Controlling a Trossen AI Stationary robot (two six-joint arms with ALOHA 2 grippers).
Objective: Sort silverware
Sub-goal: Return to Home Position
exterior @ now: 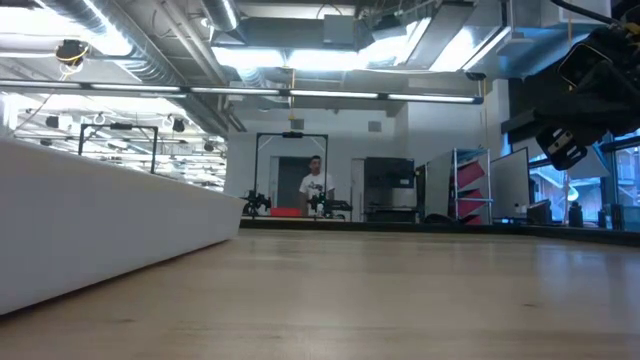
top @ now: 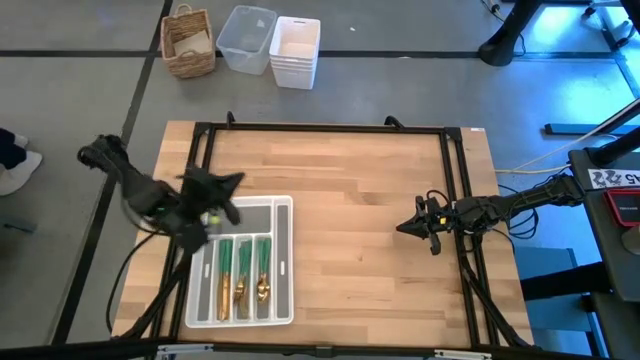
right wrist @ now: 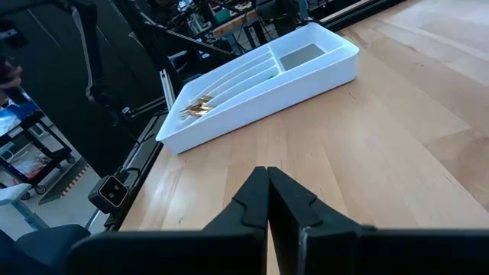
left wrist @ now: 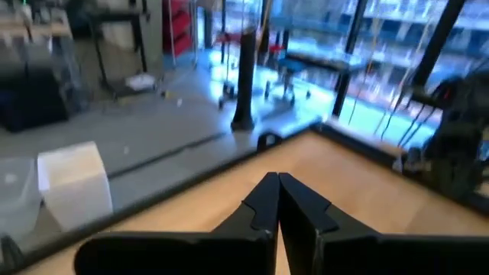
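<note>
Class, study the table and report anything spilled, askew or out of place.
Nothing stands out. All visible silverware lies lengthwise inside the tray; left gripper and right gripper are shut and empty.

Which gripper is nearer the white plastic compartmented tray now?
Left. The left gripper, fingers shut, hangs at the far left corner of the white compartmented tray. The right gripper, also shut, sits well apart across the wooden table, near its right edge.

Your left arm (top: 140, 190) folds in from the left, and its left gripper (left wrist: 273, 182) seems lifted, jaws pressed together. Your right arm (top: 520, 200) reaches in from the right, stretched nearly straight. The right gripper (right wrist: 267, 174) points inward, jaws closed.
</note>
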